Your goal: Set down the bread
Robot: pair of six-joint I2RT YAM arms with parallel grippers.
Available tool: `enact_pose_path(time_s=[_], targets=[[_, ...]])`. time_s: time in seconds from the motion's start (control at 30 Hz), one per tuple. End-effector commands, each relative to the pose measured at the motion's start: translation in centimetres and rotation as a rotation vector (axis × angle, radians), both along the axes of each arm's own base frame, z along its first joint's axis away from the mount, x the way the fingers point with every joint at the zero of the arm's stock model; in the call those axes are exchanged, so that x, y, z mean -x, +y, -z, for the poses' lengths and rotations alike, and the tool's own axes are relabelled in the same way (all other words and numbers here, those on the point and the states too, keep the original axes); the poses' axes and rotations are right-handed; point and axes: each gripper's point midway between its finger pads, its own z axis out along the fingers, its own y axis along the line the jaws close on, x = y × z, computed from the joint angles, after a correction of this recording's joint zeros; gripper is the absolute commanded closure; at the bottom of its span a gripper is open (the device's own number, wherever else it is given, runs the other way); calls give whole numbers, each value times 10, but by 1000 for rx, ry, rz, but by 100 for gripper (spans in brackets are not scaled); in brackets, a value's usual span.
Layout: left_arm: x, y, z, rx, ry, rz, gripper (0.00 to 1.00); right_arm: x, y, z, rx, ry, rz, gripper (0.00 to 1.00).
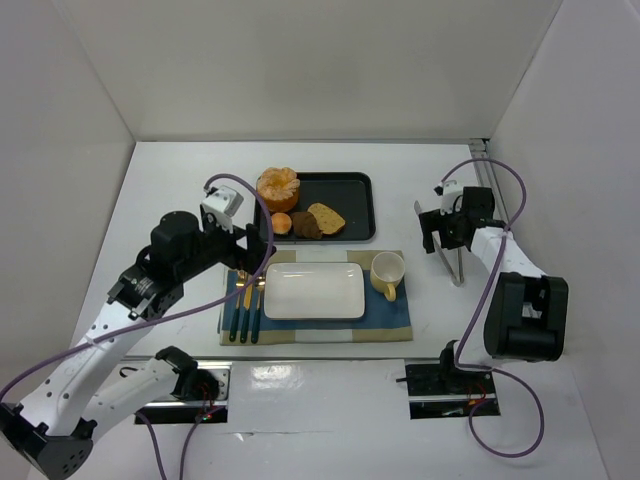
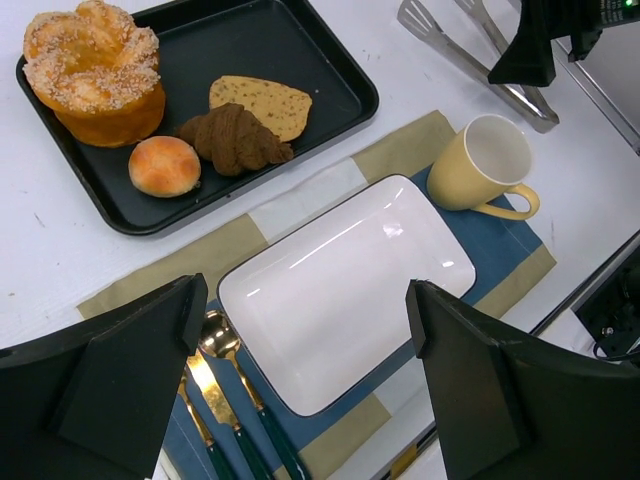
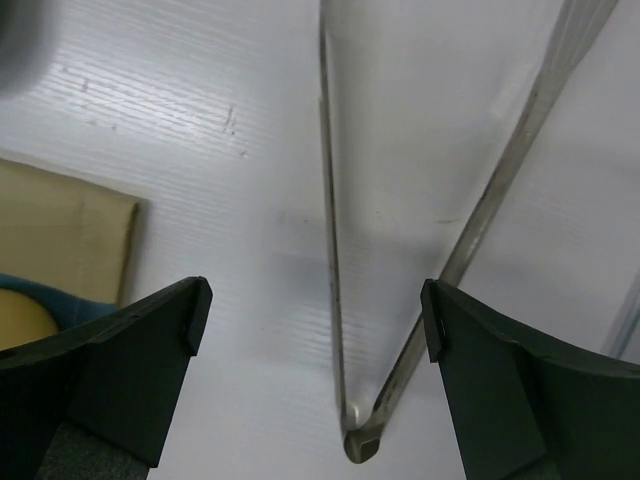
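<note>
The dark brown lumpy bread [image 2: 236,138] lies in the black tray [image 2: 320,60], between a small round orange bun [image 2: 164,165] and a tan slice [image 2: 262,103]; it also shows in the top view [image 1: 306,227]. The white rectangular plate [image 2: 345,285] sits empty on the placemat. My left gripper [image 2: 308,305] is open and empty, hovering above the tray's near-left corner. My right gripper [image 3: 312,310] is open, its fingers straddling the hinge end of metal tongs [image 3: 360,440] lying on the table, also seen in the top view [image 1: 452,252].
A large sugared bun [image 2: 95,70] fills the tray's far left corner. A yellow cup [image 2: 480,165] stands right of the plate. A gold and green spoon [image 2: 232,370] and other cutlery lie left of the plate on the blue and beige placemat [image 2: 500,245].
</note>
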Motion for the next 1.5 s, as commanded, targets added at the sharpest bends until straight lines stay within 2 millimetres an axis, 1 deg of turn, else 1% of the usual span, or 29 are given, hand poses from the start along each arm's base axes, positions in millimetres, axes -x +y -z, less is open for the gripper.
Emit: enact_pose_path(time_s=[0.0,0.03,0.07,0.1,0.17,0.2,0.23,0.33,0.37,0.53,0.77,0.83,0.9,0.93,0.97,1.03,1.1,1.17,1.2,1.27,1.4,1.47], targets=[[3,0,-9,5,-51,22,0,-23,-17,-9,108,-84,5,0],[6,-1,-12,13,-59,32,0,-25,-17,-11,109,-93,5,0],[6,-1,-8,8,-51,32,0,-24,-19,-7,117,-81,13,0],[9,-2,-11,16,-57,45,0,-23,-21,0,123,-68,18,0],[10,-3,-11,26,-50,51,0,-24,-27,2,150,-65,41,0],[10,-3,-11,26,-50,51,0,-21,-29,5,156,-55,46,0],[10,-3,-11,26,-50,51,0,-24,-31,3,166,-65,55,0],[12,-5,-11,28,-49,60,0,-22,-34,12,178,-39,65,0],[12,-5,-11,28,-49,60,0,-24,-37,10,188,-48,73,0],[12,-5,-11,28,-49,60,0,-21,-38,28,187,6,83,0],[13,-5,-16,39,-64,69,0,-18,-39,40,192,39,86,0],[14,-7,-16,42,-63,77,0,-13,-44,48,179,70,97,0],[14,-7,-16,42,-63,77,0,-15,-48,49,178,72,106,0],[14,-7,-16,42,-63,77,0,-13,-46,50,168,80,98,0],[14,-7,-16,42,-63,77,0,-13,-50,50,167,81,110,0],[14,-7,-16,42,-63,77,0,-9,-46,58,146,108,95,0],[14,-7,-16,42,-63,77,0,-12,-46,55,147,99,96,0],[14,-7,-16,42,-63,77,0,-8,-47,64,134,132,96,0],[14,-7,-16,42,-63,77,0,-8,-47,63,134,135,96,0],[14,-7,-16,42,-63,77,0,-5,-42,70,113,159,82,0],[14,-7,-16,42,-63,77,0,-3,-39,72,79,175,71,1],[14,-7,-16,42,-63,77,0,3,-39,77,58,203,70,1]])
